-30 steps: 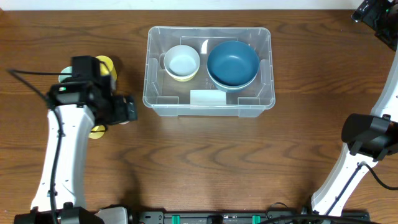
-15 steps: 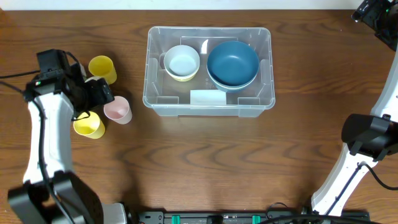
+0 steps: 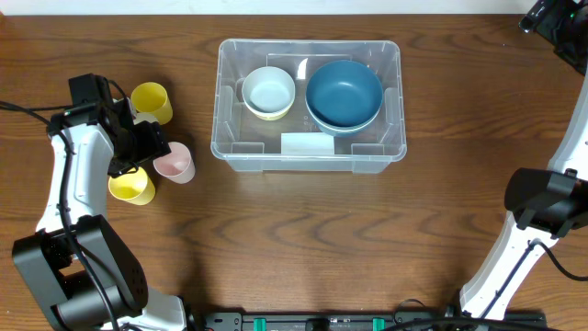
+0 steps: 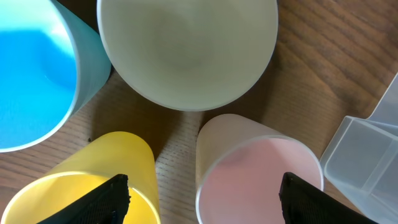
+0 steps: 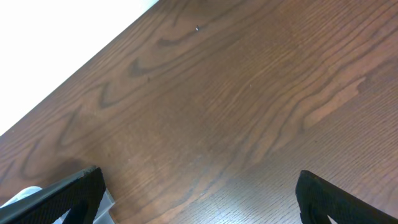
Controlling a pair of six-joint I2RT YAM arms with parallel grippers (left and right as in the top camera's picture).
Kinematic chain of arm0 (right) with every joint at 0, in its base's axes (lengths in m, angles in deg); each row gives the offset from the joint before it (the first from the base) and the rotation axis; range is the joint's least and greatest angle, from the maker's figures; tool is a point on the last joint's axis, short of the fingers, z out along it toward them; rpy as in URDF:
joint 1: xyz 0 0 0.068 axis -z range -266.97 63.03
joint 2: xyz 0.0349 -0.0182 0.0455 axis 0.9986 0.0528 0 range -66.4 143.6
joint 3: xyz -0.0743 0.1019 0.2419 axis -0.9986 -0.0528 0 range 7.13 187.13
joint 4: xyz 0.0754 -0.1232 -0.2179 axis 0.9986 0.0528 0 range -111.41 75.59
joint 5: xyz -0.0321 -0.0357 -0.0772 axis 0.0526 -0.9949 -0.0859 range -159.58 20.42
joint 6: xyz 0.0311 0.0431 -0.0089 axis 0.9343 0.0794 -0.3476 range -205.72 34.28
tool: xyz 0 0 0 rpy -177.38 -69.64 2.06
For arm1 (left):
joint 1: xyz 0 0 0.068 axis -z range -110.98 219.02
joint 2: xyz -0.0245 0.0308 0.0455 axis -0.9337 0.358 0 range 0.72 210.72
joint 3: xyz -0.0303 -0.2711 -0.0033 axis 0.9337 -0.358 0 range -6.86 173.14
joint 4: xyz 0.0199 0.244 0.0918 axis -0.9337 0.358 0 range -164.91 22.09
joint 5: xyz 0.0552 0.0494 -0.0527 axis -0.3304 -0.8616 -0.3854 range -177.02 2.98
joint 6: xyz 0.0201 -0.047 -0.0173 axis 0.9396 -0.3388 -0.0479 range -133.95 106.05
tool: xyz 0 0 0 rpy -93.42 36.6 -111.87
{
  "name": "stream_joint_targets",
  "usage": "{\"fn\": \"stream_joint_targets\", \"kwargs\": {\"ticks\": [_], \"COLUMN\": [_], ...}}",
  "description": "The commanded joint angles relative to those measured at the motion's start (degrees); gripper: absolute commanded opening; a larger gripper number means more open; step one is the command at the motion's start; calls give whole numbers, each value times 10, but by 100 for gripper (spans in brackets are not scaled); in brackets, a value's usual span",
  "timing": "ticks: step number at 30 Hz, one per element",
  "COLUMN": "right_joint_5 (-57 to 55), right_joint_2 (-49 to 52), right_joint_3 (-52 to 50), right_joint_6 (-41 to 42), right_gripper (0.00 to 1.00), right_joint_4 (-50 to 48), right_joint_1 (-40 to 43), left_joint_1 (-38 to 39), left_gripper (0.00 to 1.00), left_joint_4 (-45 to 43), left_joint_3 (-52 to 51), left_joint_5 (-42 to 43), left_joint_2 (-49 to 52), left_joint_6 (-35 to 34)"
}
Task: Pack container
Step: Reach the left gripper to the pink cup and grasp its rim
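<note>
Clear container (image 3: 309,162) already holds the blue bowl (image 3: 344,92); the pink cup (image 4: 258,177), lower left, waits outside. Left hand (image 4: 202,199) and right hand (image 5: 199,193) gape apart.

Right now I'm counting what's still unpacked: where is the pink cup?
In the overhead view the pink cup is on the table, left of the container and outside it, beside a yellow cup, at the left gripper.

The surface (image 3: 303,239) is dark brown with wavy wood grain. The container (image 3: 367,158) is clear, the blue bowl (image 3: 344,92) deep blue, and the pale yellow bowl (image 3: 268,94) whitish inside. The yellow cups (image 3: 152,101) are bright and the pink cup (image 3: 173,164) pale.
</note>
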Motion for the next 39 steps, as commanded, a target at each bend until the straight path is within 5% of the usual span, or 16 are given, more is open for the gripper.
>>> {"fn": "stream_joint_targets", "kwargs": {"ticks": [1,8,29,39], "right_joint_5": [2,2,2,2], "right_joint_2": [-21,-21,-21,-21], "right_joint_3": [1,1,1,1], "right_joint_6": [9,9,9,9], "right_gripper": [99,99,99,99], "right_joint_4": [1,1,1,1], "right_joint_1": [1,1,1,1], "left_joint_1": [10,61,69,69], "left_gripper": [78,78,71,54], "left_joint_4": [0,-1,-15,-24], "left_joint_3": [10,8,8,-8], "left_joint_5": [7,-7,-88,-90], "left_joint_2": [6,7,19,20], "left_joint_6": [17,68,37,27]}}
